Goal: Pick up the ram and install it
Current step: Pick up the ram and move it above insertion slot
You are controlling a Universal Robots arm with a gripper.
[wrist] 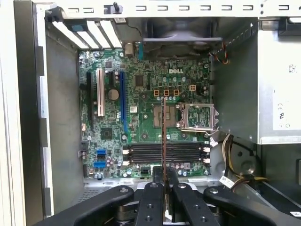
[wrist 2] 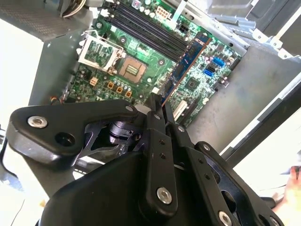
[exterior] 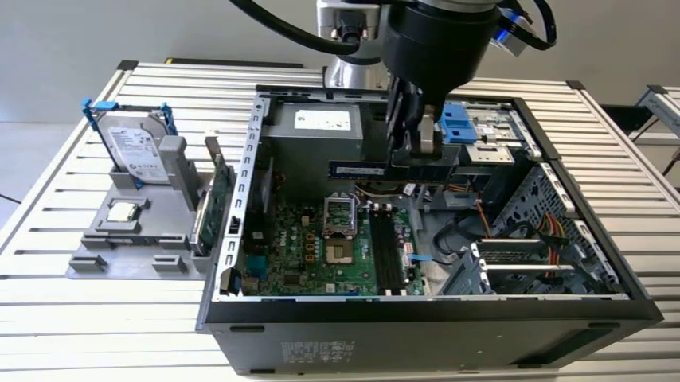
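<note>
My hand [exterior: 409, 159] is clamped shut on the ram [exterior: 359, 169], holding it near its middle so the long edge is free to meet a slot. It hangs upper centre of the exterior view, inside the open case [exterior: 255, 199], above the black memory slots [exterior: 384, 256]. In the first wrist view it's edge-on and crossing the slots, not aligned.

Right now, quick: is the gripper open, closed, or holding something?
The gripper is shut on the ram, holding it above the motherboard, not yet in a slot.
</note>
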